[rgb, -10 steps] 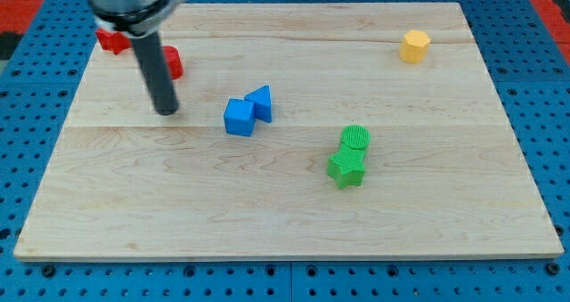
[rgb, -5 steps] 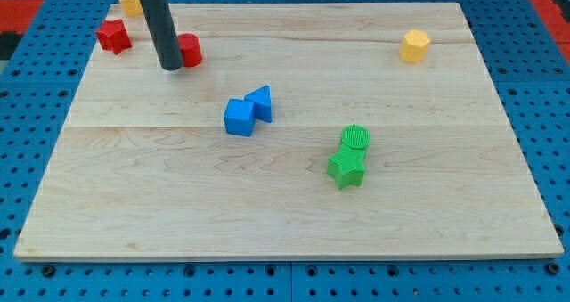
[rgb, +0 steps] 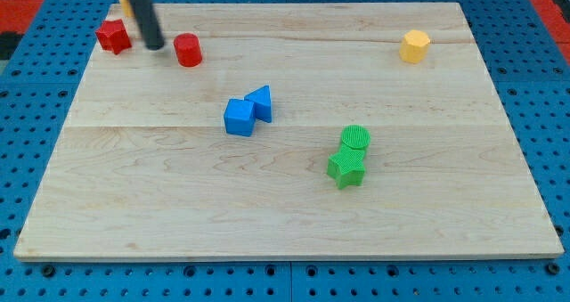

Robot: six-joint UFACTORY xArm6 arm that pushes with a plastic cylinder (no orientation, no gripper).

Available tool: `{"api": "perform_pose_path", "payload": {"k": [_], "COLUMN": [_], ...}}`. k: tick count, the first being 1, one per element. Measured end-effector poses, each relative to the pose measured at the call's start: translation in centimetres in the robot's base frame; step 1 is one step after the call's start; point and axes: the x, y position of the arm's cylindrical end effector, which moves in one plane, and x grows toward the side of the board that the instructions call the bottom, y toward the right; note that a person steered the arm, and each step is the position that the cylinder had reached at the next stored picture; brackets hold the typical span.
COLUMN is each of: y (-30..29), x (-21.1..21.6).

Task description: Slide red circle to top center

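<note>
- My tip (rgb: 154, 46), the lower end of the straight dark rod, rests on the pale wooden board (rgb: 285, 204) near the view's top left corner; the arm carries no gripper, so there are no jaws to be apart or together.
- The red circle block (rgb: 187, 50), a short red cylinder, stands just to the view's right of my tip, with a narrow strip of bare wood between them, so they are near but not touching.
- A red star-shaped block (rgb: 113, 36) lies on the view's left side of the rod, close to the board's left edge, also apart from my tip.
- A yellow block (rgb: 126, 0) shows only as a sliver behind the rod at the view's top left; its shape cannot be made out.
- Toward the view's top centre from the red circle block, the wood along the top edge carries no blocks.
- A blue cube block (rgb: 239, 117) and a blue triangular block (rgb: 260, 103) sit touching each other near the board's middle, lower and to the view's right of the red circle block, well apart from it.
- A green ribbed circle block (rgb: 355, 138) and a green star-shaped block (rgb: 346, 169) touch, right of centre.
- A yellow hexagonal block (rgb: 414, 46) sits alone near the view's top right.
- Around the board lies a blue perforated table (rgb: 543, 88).
</note>
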Motion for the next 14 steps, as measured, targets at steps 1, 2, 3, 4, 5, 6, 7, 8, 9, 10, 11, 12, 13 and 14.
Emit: {"api": "perform_pose_path", "payload": {"k": [1,2,3,4,5,6,7,8,9,10,11,12,13,14], "y": [2.0,1.6,0.3,1.1,4.2,4.2,4.2,4.4,4.4,4.6,4.6,4.0,4.4,8.6], "x": [0.0,0.8,1.9,1.9,2.8,3.0,7.1,6.8,2.6,-2.6,-1.2,3.4,4.1,1.9]}}
